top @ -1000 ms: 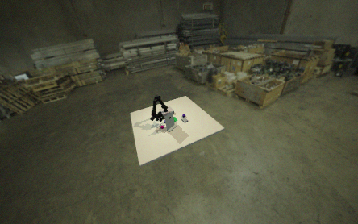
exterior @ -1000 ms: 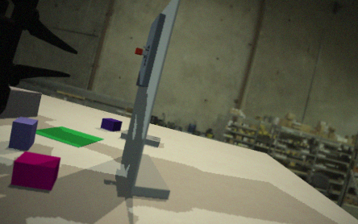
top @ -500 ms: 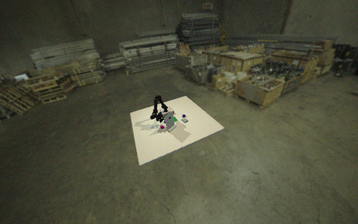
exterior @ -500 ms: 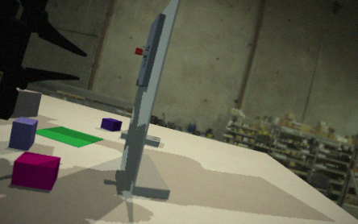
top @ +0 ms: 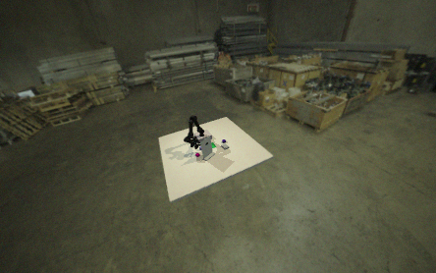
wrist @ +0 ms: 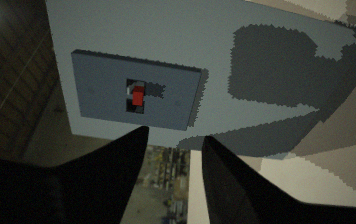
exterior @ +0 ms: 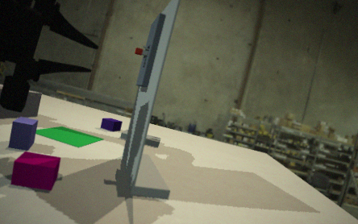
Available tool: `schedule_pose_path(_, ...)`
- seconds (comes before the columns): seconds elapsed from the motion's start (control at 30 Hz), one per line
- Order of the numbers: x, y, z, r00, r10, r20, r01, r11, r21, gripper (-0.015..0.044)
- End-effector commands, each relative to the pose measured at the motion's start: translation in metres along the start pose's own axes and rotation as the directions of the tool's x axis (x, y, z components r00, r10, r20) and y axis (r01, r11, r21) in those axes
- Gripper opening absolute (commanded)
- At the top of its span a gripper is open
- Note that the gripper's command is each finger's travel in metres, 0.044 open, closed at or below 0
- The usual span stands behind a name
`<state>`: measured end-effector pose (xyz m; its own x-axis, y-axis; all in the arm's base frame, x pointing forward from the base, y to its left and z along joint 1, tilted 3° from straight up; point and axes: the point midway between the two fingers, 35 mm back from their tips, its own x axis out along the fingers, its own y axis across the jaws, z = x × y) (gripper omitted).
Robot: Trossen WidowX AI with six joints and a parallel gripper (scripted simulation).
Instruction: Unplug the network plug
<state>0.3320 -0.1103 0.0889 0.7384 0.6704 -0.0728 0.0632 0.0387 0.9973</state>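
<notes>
Small red network plug point(wrist: 137, 97) sits in the grey upright panel point(wrist: 210, 45); black end effector point(wrist: 172, 142) hangs short of it, fingers partly apart, gripping nothing.

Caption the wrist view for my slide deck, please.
Gripper, part open and holding nothing, faces the upright panel, short of the red plug seated in its socket.

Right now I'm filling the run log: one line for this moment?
phase: approach | gripper: open, empty, clear of panel | plug: seated in socket | green square: unoccupied
</notes>
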Motion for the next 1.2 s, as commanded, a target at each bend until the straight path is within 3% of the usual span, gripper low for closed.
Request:
schedule_pose_path(0.0,0.003,0.007,-0.001,1.000,0.009,-0.002,-0.009,1.000,0.000,0.0156)
schedule_pose_path(1.17,0.038,0.033,-0.004,0.999,0.038,-0.022,-0.038,0.999,-0.020,0.0156)
